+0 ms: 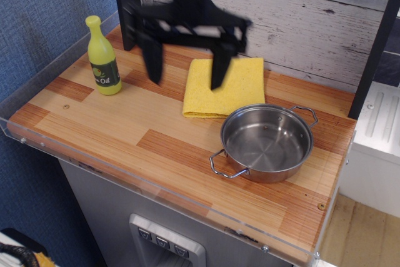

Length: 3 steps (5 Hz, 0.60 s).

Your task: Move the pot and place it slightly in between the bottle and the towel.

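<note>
The shiny steel pot (267,141) with two wire loop handles sits at the front right of the wooden counter. Just behind it to the left lies the folded yellow towel (224,86). At the back left stands the yellow-green oil bottle (103,59), upright. My black gripper (186,73) hangs blurred above the counter, over the towel's left part, well left and behind the pot. Its two fingers are spread wide apart, open, with nothing between them.
A clear plastic rim (37,92) runs along the counter's left and front edges. A grey plank wall (312,23) backs the counter, and a black post (378,42) rises at the right. Bare wood (144,117) lies between bottle and towel.
</note>
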Motion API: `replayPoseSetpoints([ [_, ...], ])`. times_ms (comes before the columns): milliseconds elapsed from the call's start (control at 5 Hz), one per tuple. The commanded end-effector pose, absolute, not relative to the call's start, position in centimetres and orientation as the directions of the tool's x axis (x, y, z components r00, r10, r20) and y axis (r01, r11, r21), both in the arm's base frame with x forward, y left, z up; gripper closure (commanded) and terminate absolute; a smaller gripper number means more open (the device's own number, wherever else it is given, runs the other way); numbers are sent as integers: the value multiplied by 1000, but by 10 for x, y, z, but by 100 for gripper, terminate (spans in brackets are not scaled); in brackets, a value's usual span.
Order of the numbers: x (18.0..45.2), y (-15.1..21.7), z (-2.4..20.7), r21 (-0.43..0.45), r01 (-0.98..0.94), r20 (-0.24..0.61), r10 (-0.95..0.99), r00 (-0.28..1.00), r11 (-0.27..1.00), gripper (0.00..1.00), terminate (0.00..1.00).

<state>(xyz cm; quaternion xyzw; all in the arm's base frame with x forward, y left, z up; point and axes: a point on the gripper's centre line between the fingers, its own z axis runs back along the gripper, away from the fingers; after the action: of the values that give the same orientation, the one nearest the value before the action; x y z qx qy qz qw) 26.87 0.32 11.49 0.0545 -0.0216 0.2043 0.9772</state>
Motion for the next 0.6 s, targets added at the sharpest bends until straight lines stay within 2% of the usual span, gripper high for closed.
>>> replayPoseSetpoints([
  [0, 294, -2, 78, 71, -394, 119, 384, 916, 916, 0, 0],
  [200, 298, -7, 63, 61, -401, 173, 386, 906, 914, 0, 0],
  [400, 304, -13, 47, 35, -390, 175, 379, 909, 920, 0, 0],
])
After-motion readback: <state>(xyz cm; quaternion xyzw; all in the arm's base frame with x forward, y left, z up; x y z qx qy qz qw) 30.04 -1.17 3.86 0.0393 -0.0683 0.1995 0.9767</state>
